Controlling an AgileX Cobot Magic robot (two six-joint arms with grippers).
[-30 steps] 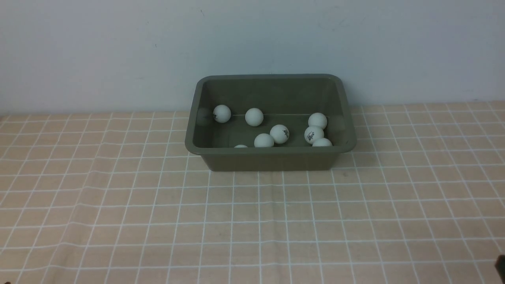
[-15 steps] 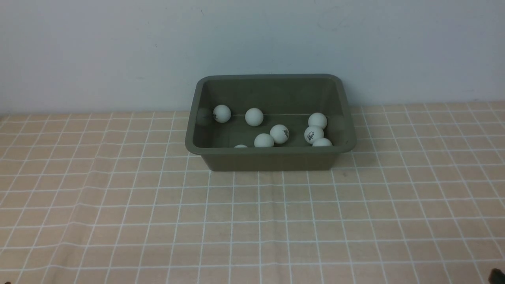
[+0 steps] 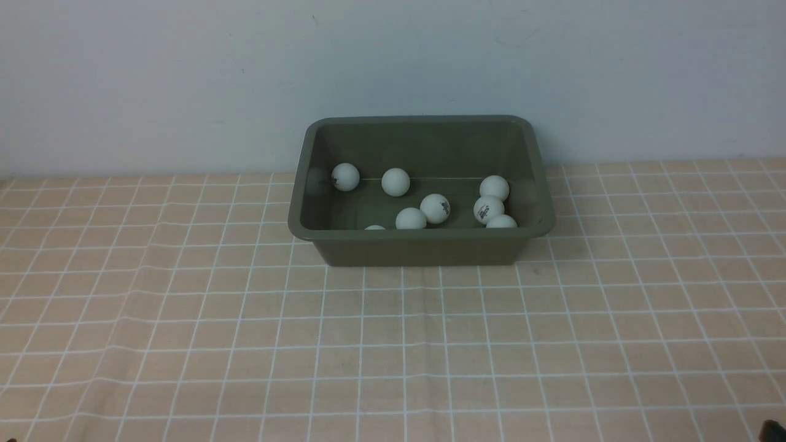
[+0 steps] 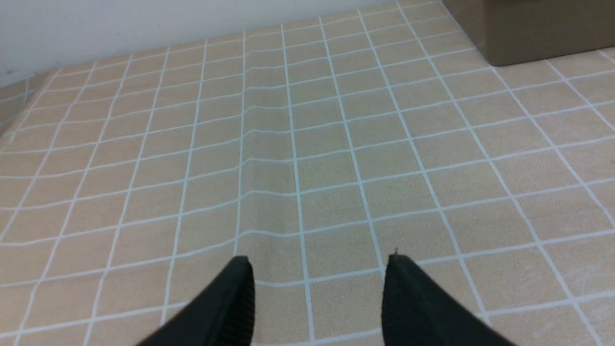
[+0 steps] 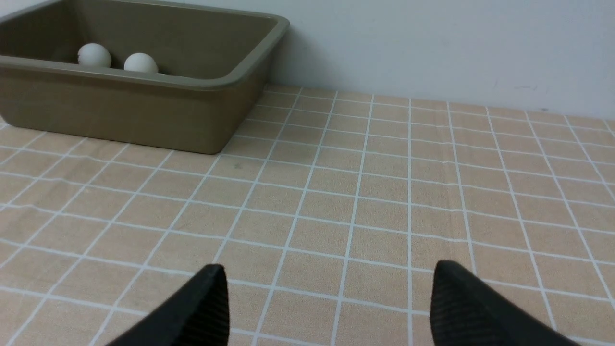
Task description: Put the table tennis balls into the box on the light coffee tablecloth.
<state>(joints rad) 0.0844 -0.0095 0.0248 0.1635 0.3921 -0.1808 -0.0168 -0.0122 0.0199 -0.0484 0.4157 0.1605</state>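
Note:
The olive-green box (image 3: 424, 236) stands at the back middle of the light coffee tablecloth (image 3: 393, 344), close to the wall. Several white table tennis balls (image 3: 435, 208) lie inside it, some with black marks. The right wrist view shows the box (image 5: 120, 110) from the side, with two balls (image 5: 94, 55) above its rim. My right gripper (image 5: 326, 278) is open and empty over bare cloth, well short of the box. My left gripper (image 4: 317, 269) is also open and empty above the cloth, and a corner of the box (image 4: 538, 33) shows far off.
A pale wall (image 3: 393, 61) rises right behind the box. The cloth has shallow creases on the left side (image 3: 141, 288). Only a dark tip of my right arm (image 3: 772, 431) shows, in the front view's lower right corner.
The dark tip of the right arm has sunk lower in the front view's bottom right corner. The box and balls have not moved.

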